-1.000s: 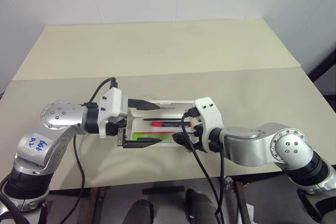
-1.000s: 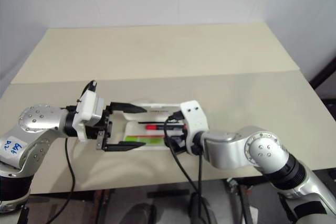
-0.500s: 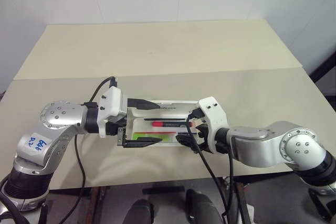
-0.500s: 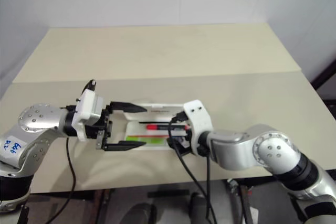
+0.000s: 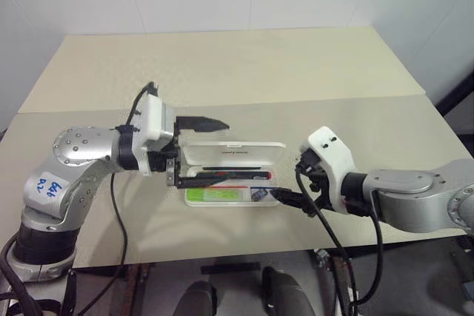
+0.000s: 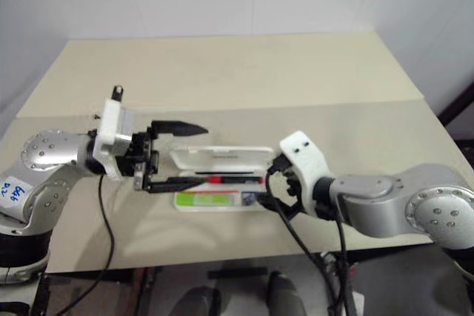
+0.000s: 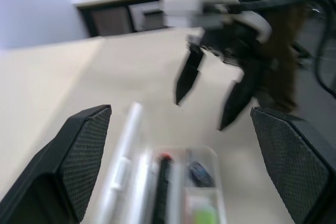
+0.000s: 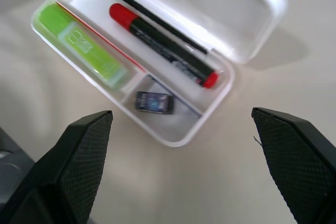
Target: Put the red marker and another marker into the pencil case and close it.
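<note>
The pencil case lies open on the bench, lid standing up at its 12 o'clock side. The red marker lies in the long compartment beside the lid; the green highlighter lies in the outer one. A small dark clip sits in the end pocket. Left pincer at 9 o'clock and right pincer at 4 o'clock both stand apart, empty, clear of the case. Judged: loading done, lid closure outstanding.

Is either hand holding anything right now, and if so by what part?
Nothing is held. The left hand and right hand are both open, clear of the white plastic pencil case holding the thick red marker and lime-green highlighter.
</note>
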`<act>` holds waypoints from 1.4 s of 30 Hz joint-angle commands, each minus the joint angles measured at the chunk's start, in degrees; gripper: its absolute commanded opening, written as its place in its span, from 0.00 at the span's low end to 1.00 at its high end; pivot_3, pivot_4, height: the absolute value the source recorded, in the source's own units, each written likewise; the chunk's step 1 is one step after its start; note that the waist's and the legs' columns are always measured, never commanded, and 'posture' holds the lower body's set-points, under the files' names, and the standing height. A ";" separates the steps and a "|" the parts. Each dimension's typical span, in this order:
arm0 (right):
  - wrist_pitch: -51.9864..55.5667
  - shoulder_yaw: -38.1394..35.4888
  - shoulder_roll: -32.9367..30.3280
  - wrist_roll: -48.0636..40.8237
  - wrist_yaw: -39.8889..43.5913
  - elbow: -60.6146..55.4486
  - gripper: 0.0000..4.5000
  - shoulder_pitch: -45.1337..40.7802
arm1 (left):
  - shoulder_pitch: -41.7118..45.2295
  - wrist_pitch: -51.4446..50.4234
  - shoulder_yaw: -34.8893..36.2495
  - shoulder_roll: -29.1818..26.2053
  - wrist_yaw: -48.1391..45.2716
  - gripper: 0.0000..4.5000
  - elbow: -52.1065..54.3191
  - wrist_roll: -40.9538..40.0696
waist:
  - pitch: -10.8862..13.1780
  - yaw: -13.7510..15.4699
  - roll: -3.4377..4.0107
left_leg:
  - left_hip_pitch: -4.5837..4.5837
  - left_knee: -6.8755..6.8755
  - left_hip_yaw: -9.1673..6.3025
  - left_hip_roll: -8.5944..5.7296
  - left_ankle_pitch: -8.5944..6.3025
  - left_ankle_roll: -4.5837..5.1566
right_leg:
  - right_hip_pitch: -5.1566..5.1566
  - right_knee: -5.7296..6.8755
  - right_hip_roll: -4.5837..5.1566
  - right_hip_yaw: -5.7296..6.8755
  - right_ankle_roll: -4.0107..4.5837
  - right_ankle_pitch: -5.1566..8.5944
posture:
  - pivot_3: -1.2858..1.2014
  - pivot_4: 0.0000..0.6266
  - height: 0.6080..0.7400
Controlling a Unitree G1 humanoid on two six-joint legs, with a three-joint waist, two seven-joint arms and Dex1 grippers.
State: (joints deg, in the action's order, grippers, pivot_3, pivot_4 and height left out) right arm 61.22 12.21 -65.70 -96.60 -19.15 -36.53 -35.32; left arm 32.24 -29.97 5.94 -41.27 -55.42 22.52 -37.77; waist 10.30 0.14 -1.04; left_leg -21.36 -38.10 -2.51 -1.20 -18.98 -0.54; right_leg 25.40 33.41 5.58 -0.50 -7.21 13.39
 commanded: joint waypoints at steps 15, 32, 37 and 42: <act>-1.94 -7.17 3.94 36.69 30.77 6.48 1.00 -1.80 | 1.56 -2.87 7.78 3.12 16.56 1.00 -10.43 1.05 | 0.01 -0.01 -0.02 | -0.01 0.00 0.11 -0.01 0.03 -0.07 | 0.01 0.07 -0.01 0.02 -0.06 -0.03 | 0.52 0.24 1.00; 0.41 -13.14 11.46 43.88 37.45 4.91 1.00 -1.02 | 7.87 -7.97 8.52 1.16 5.02 0.01 -35.28 -0.63 | 0.01 -0.05 -0.02 | -0.05 -0.03 0.22 -0.05 0.06 -0.15 | 0.02 0.11 0.02 0.11 -0.08 -0.05 | 0.52 0.24 1.00; -2.04 -18.69 12.48 42.11 41.21 1.92 1.00 3.62 | 10.98 -6.33 6.90 0.34 0.58 0.01 -43.52 2.34 | 0.01 -0.02 -0.02 | -0.06 -0.02 0.30 -0.06 0.06 -0.14 | 0.02 0.11 0.02 0.13 -0.08 -0.05 | 0.52 0.24 1.00; -3.78 -22.47 13.07 36.45 46.93 -3.25 1.00 7.80 | 14.09 -5.03 3.81 -0.31 -6.16 0.01 -51.59 5.59 | 0.00 -0.10 -0.03 | -0.05 -0.04 0.30 -0.05 0.05 -0.12 | 0.02 0.16 0.01 0.14 -0.09 -0.05 | 0.52 0.24 1.00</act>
State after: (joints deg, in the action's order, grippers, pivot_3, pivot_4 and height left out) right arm 58.69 -8.18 -52.54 -58.54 25.85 -37.26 -27.81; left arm 44.95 -36.11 10.13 -40.58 -59.13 -27.93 -33.14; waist 10.30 0.04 -1.07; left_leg -21.41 -38.16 -2.20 -1.25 -18.94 -0.66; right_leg 25.42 33.59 5.60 -0.37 -7.30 13.34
